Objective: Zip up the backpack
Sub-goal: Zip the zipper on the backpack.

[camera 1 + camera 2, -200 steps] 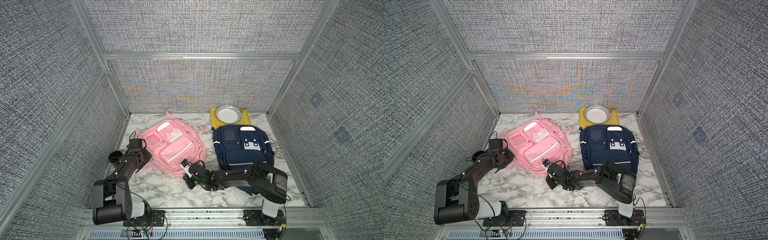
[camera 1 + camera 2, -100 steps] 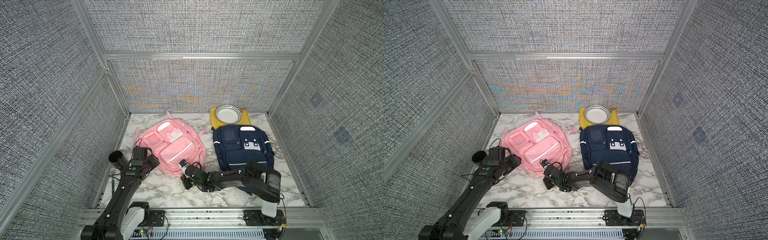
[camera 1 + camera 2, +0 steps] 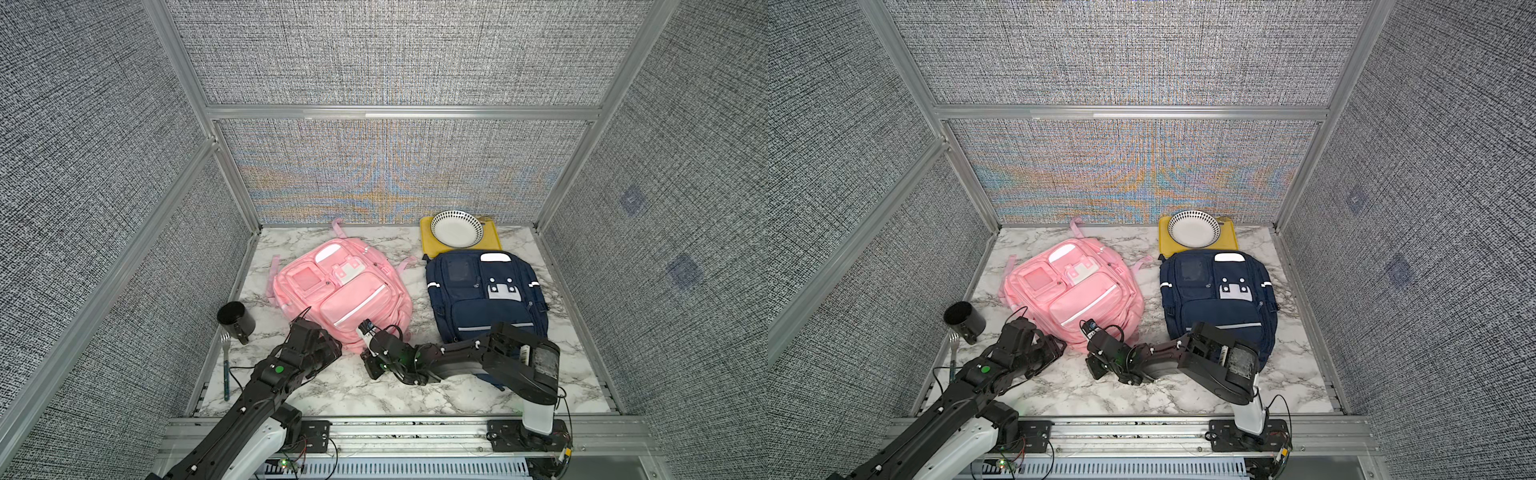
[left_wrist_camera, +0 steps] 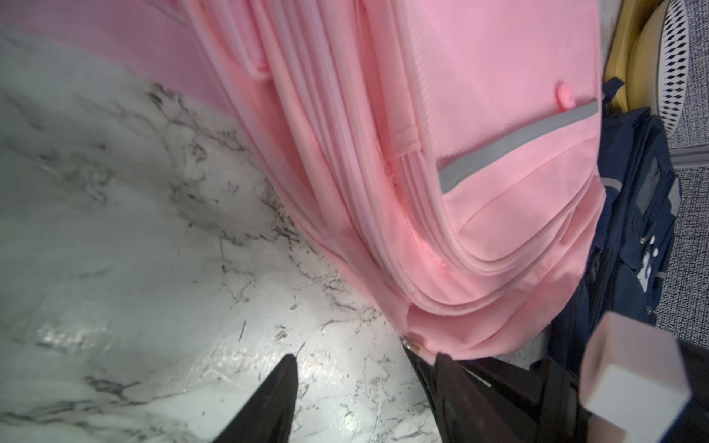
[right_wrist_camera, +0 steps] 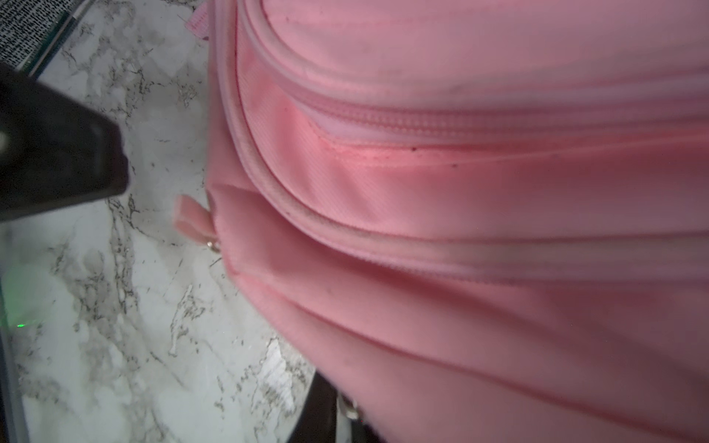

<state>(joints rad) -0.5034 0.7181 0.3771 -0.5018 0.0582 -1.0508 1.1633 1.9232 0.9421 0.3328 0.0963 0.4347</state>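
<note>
A white marble counter (image 3: pixel 345 386) veined in grey forms the floor of a booth closed on three sides by grey woven walls (image 3: pixel 395 54) set in an aluminium frame (image 3: pixel 403 112); the back panel shimmers with coloured moiré. In both top views the pink bag (image 3: pixel 345 291) lies flat, front up, left of the counter's middle, straps toward the back wall. A navy bag (image 3: pixel 484 295) lies beside it, apart. Behind that, a bowl (image 3: pixel 456 228) sits on a yellow tray (image 3: pixel 428 249) against the back wall. A black mug (image 3: pixel 237 320) sits at the left edge, with a fork (image 3: pixel 225 370) lying just in front of it. Both arms reach to the pink bag's near corner. The left claw (image 4: pixel 364 356) is spread over bare marble beside that corner. The right claw (image 3: pixel 365 347) is pressed together, pinching the bag's edge there.
</note>
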